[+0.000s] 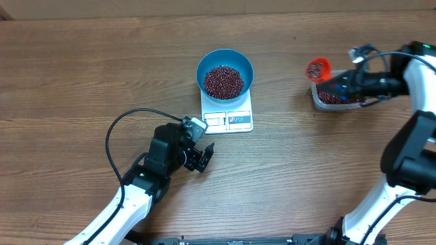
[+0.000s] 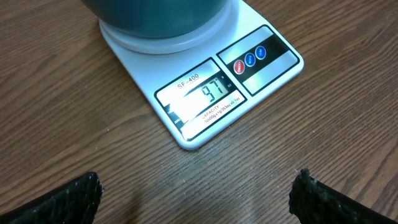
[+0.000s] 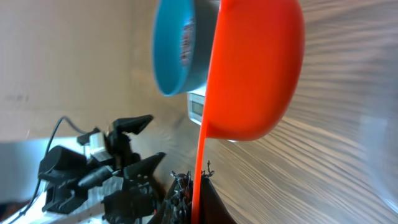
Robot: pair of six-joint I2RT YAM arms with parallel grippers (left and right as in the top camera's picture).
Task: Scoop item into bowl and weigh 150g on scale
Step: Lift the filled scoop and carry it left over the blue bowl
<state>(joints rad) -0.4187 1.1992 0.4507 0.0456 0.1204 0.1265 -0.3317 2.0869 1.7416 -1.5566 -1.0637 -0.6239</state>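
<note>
The teal bowl (image 1: 225, 62) holds a heap of dark red beans (image 1: 224, 82) and stands on the white scale (image 1: 238, 120). In the left wrist view the scale (image 2: 205, 93) shows its lit display, with the bowl's underside (image 2: 161, 15) above it. My left gripper (image 1: 201, 157) is held open above the table just in front of the scale, its fingers (image 2: 68, 199) wide apart with nothing between them. My right gripper (image 1: 335, 84) is shut on the handle of an orange scoop (image 1: 317, 69), held above the left end of the clear tub. The right wrist view shows the scoop (image 3: 255, 68) in front of the bowl (image 3: 177, 46).
A clear plastic tub (image 1: 334, 100) with more beans sits at the right, under the right gripper. A black cable (image 1: 116, 136) loops from the left arm across the table at the left. The left arm (image 3: 93, 168) shows in the right wrist view.
</note>
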